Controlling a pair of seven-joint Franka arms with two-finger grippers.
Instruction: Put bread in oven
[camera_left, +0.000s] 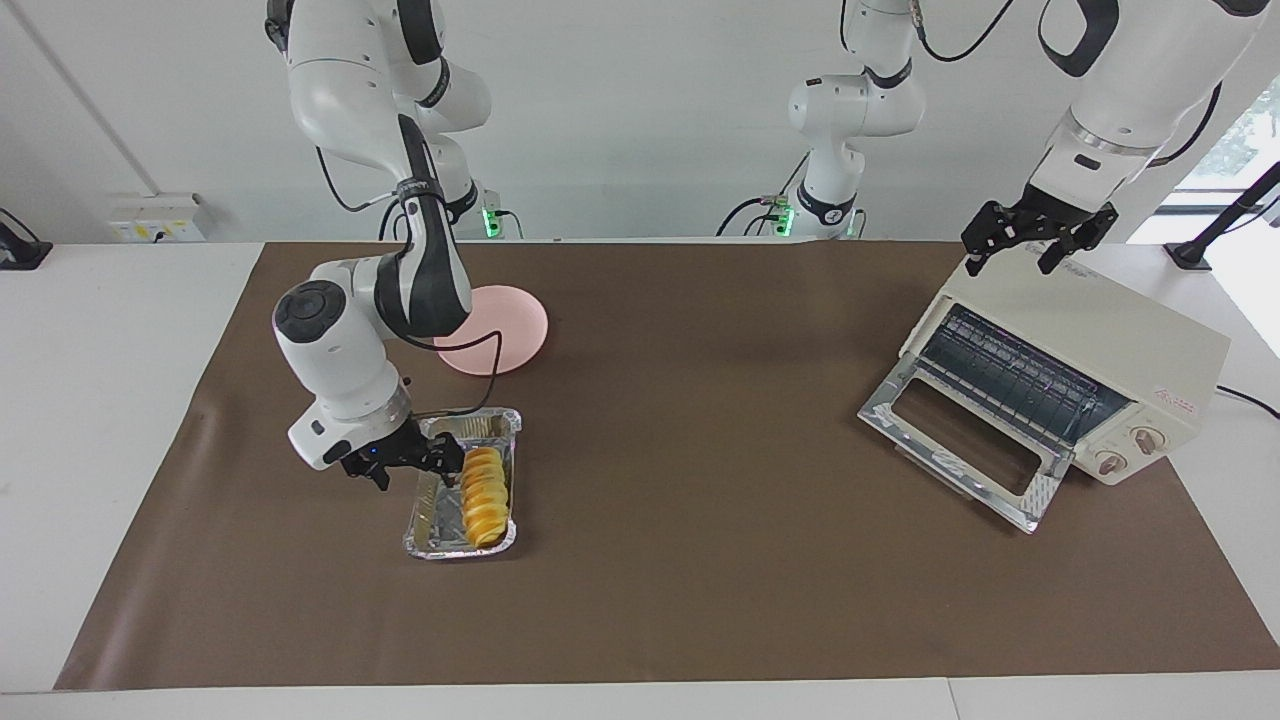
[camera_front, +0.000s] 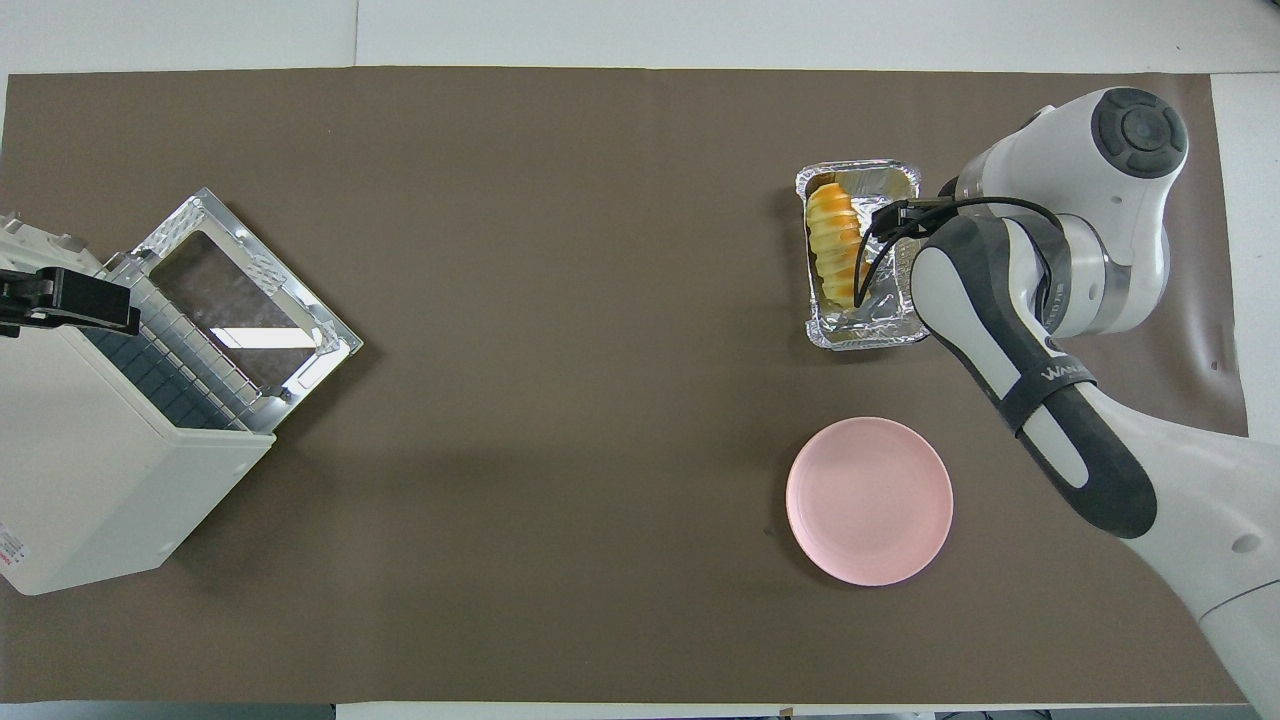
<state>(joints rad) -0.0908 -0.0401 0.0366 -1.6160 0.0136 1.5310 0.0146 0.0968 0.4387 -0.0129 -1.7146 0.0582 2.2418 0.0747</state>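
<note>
The yellow-orange ridged bread (camera_left: 484, 495) lies in a crinkled silver foil tray (camera_left: 425, 520) toward the right arm's end of the table; it also shows in the overhead view (camera_front: 836, 245). My right gripper (camera_left: 447, 461) is just above the tray, open, at the side of the bread's end nearer the robots. The cream-white oven (camera_left: 1100, 330) stands toward the left arm's end, its glass door (camera_left: 960, 440) dropped open and the wire rack showing. My left gripper (camera_left: 1035, 245) is open and empty, over the oven's top, and the arm waits there.
A round pink plate (camera_left: 510, 330) lies nearer to the robots than the foil tray (camera_front: 890, 320), partly covered by the right arm in the facing view. A brown mat covers the table between the tray and the oven (camera_front: 100, 480).
</note>
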